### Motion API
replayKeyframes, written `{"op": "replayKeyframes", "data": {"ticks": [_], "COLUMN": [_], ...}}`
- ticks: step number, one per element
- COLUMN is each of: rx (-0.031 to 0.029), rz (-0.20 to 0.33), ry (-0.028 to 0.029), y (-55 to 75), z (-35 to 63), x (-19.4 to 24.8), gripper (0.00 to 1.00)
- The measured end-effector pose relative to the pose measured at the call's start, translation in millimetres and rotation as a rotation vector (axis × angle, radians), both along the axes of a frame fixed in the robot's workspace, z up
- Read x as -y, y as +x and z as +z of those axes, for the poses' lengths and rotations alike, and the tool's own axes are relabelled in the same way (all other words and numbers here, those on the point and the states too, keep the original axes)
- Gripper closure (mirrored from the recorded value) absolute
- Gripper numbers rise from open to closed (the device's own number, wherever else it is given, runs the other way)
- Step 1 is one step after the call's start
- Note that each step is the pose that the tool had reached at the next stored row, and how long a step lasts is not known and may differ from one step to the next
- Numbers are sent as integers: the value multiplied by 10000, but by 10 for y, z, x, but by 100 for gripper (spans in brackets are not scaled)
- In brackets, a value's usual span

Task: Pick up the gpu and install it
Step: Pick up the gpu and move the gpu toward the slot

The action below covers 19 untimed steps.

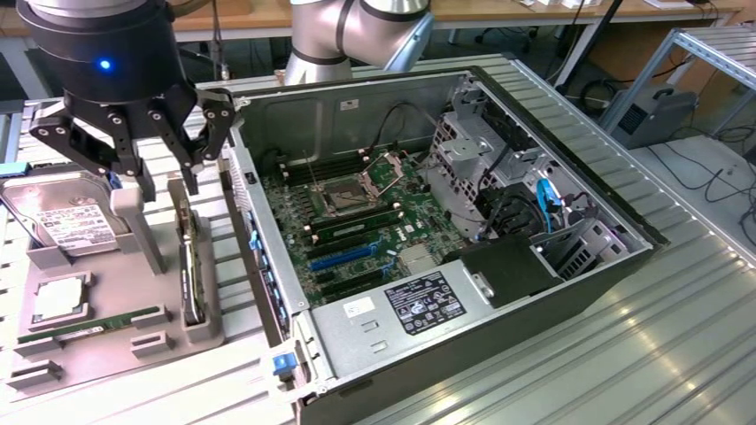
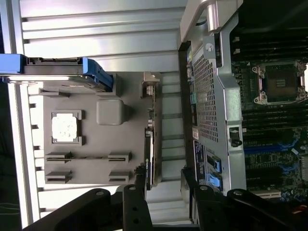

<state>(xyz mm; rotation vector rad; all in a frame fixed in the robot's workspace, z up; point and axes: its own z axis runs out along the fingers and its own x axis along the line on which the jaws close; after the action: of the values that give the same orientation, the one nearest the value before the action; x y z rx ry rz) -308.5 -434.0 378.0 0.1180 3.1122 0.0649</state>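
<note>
Exterior view, from its left to its right: a silver hard drive [image 1: 71, 221] leans at the far end of a grey holder [image 1: 83, 359]. Its white label carries print too small to read. Nearer on the holder lie a square processor chip [image 1: 57, 299] and a narrow green memory stick [image 1: 88, 326].

The gpu [image 1: 189, 261] stands on edge in a slot along the holder's side nearest the computer, not yet lifted. The gripper [image 1: 169, 184] hangs directly over the card's far end with its black fingers partly open and nothing between them. Whether a fingertip touches the card cannot be told.

To the right, the open computer case [image 1: 354, 97] lies on its side on the ribbed metal table [image 1: 590, 354]. Inside it are the green motherboard [image 1: 390, 221], the bare processor socket [image 1: 351, 195] and a blue expansion slot [image 1: 343, 257]. A black label [image 1: 420, 304] with white print sits on the silver box near the front, its text illegible, and a blue cable [image 1: 546, 199] curls by the drive bays.

In the wrist view, the gpu [image 2: 151, 139] shows a small strip of pale lettering that is unreadable. The gripper [image 2: 166, 211] is open, one finger on either side of the card's line.
</note>
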Motion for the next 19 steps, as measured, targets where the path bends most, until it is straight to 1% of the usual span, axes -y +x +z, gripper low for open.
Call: {"op": "replayKeyframes", "data": {"ticks": [19], "rx": [0], "rz": [0], "ry": [0], "y": [-109], "z": [-70], "x": [0], "gripper": [58]}}
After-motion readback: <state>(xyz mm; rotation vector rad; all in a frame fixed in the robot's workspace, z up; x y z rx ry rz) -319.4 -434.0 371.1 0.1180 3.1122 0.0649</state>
